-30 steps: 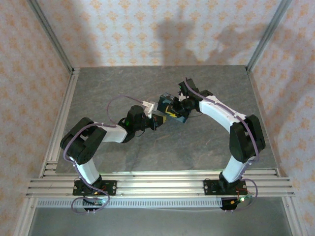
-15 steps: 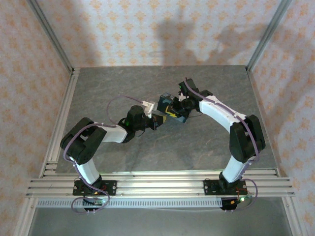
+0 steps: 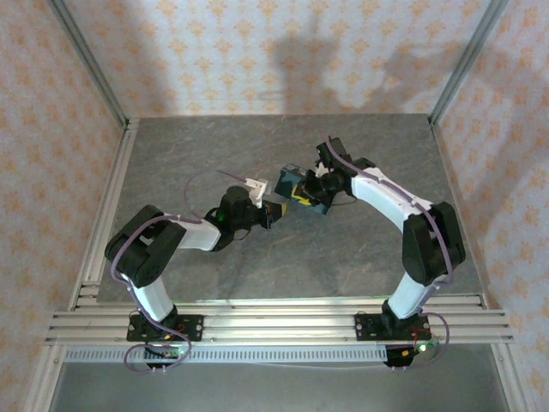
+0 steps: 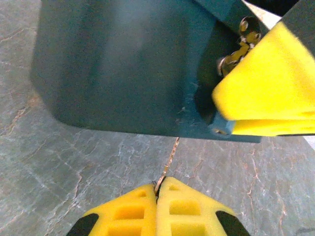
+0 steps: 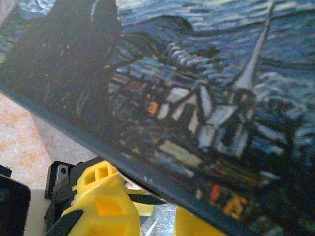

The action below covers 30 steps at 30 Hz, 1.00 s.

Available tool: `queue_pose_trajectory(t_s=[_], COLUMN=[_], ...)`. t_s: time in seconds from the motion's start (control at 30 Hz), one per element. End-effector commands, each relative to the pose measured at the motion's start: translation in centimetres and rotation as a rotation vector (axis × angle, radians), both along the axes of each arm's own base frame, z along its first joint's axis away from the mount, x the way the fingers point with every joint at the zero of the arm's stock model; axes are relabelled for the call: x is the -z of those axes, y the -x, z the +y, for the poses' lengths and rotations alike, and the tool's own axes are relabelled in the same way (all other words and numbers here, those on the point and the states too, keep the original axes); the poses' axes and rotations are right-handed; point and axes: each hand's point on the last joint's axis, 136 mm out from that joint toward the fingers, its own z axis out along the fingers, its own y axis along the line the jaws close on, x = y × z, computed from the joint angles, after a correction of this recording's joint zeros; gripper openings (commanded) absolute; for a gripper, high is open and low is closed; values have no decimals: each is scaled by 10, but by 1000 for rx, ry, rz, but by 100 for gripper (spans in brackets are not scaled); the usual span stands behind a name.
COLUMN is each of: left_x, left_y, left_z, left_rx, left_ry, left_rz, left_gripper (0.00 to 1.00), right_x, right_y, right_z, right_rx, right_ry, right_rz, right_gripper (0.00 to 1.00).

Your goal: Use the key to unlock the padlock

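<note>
Aiming the key (image 4: 170, 160), pinched in left jaws, at the box (image 4: 123, 64) our right jaws clamp; next we seek the keyhole.

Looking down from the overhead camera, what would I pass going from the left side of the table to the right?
left arm's elbow → left gripper, pinching the key → tin box → right arm's elbow
</note>
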Motion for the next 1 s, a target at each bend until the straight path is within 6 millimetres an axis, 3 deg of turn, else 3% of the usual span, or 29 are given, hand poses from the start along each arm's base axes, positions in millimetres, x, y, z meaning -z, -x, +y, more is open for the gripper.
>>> queue_pose_trajectory(t_s=[0.0, 0.53, 0.97], left_x=[-2, -12, -17], left_y=[-3, 9, 6], left_z=[4, -22, -23], left_rx=[-21, 104, 93], left_ry=[-9, -9, -9], left_rz=[-30, -69, -76], left_gripper=[0, 0, 0], right_x=[-17, -16, -15], right_y=[3, 4, 6], right_z=[1, 2, 1], right_rx=[-4, -10, -15], right_ry=[-42, -45, -43], right_rz=[-22, -18, -12], right_gripper=[0, 0, 0])
